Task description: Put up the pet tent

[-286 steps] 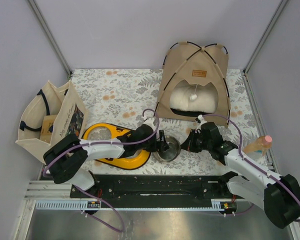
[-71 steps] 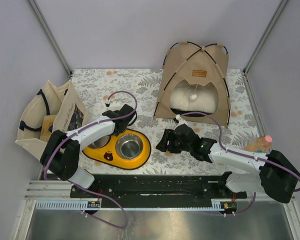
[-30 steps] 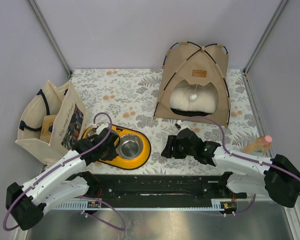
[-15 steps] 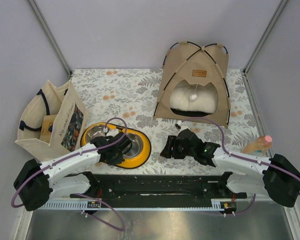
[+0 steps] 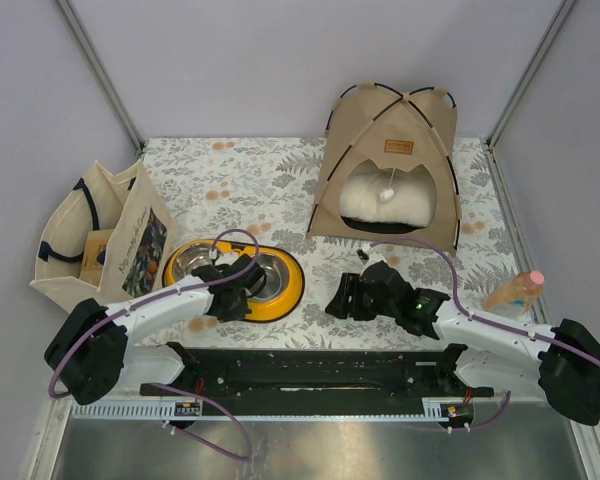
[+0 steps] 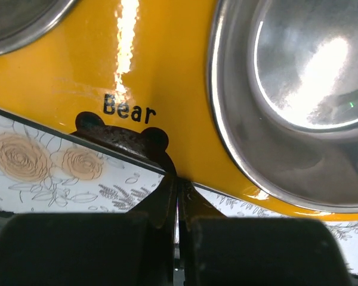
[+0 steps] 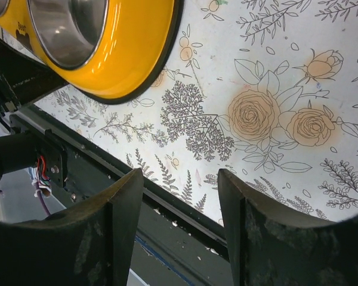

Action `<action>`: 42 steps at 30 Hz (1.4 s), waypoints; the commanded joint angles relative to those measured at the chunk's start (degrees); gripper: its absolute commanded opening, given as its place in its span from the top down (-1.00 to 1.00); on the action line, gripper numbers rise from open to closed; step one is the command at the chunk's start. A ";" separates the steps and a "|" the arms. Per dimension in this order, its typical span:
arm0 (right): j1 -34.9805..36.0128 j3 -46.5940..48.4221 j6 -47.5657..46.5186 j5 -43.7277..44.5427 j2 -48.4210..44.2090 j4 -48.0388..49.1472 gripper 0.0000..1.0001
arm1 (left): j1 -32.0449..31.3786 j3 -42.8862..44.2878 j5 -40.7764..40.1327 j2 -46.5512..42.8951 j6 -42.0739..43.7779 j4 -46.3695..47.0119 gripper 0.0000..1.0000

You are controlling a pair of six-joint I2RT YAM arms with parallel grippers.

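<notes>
Top view, tent: the pet tent (image 5: 368,135) stood upright at the far right of the worktop (image 5: 250,185), opening facing near, with a white cushion (image 5: 405,207) inside and the pompom (image 5: 388,192) hanging in the doorway.
Top view, arms: the left end effector (image 5: 238,290) sat at the near edge of the yellow feeder (image 5: 292,285). The right end effector (image 5: 345,297) was low over the worktop, near of the tent and well apart from it.
Top view, other: a tote bag (image 5: 100,240) stood at the far left.
Left wrist view: the fingers were fully closed with their tips against the feeder (image 6: 167,77) rim. Nothing was visibly pinched.
Right wrist view: the right end effector (image 7: 179,220) was moderately open and empty over the floral worktop (image 7: 274,119). The feeder (image 7: 131,53) lay off to one side.
Handling, judged: likely light. The canvas looked soft and the thin poles (image 5: 332,118) springy, so it would probably slide if nudged.
Hold point, judged: a pole or the hem at a corner, not the pompom string.
</notes>
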 commanded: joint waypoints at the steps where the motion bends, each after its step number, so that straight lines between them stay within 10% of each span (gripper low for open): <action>1: 0.44 0.61 0.02 2.02 -1.01 -0.63 -0.24 | 1.94 3.99 -5.43 4.00 3.90 9.71 1.00; 16: 0.44 3.51 -1.64 8.60 -9.26 -13.80 -0.47 | 3.62 3.73 -1.14 -1.51 7.15 11.38 0.99; 19: 0.44 5.97 -3.40 13.69 -13.39 -21.53 -0.87 | 1.60 3.73 1.76 -9.15 8.73 10.68 0.48; 20: 0.44 7.02 -4.02 15.71 -15.23 -24.34 -0.99 | 0.81 3.99 2.46 -12.22 9.43 10.16 0.00; 25: 0.44 14.75 -7.00 24.42 -23.40 -38.66 -0.99 | -1.66 8.73 3.09 -24.01 10.05 3.75 -0.97; 42: 0.44 47.54 -16.94 33.57 -44.51 -68.31 -0.99 | -2.19 24.64 5.01 -51.52 12.24 -19.20 -0.98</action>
